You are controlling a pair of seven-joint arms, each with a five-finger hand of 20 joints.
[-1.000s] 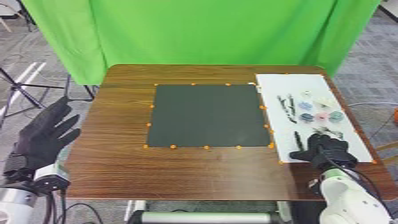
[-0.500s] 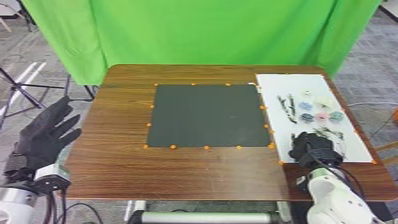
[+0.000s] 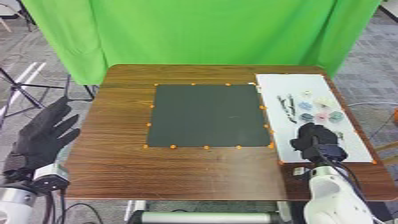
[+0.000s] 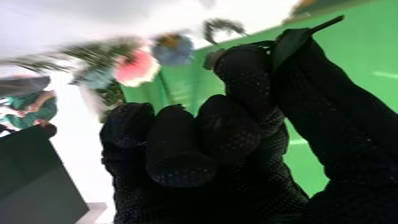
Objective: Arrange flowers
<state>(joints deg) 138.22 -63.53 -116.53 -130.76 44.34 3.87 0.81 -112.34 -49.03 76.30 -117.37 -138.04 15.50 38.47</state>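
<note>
Here: wooden table, dark mat, green curtain, carpet; my left hand is open, my right hand pinches a leaf.

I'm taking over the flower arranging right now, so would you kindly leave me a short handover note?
Left hand: open, beside the table.
Right hand: pinching a dark green leafy piece over the white sheet.
Flowers and dark stems: on the white sheet.
Done: one piece in hand.
Left: placing it, then the rest, presumably on the dark sheet.
</note>
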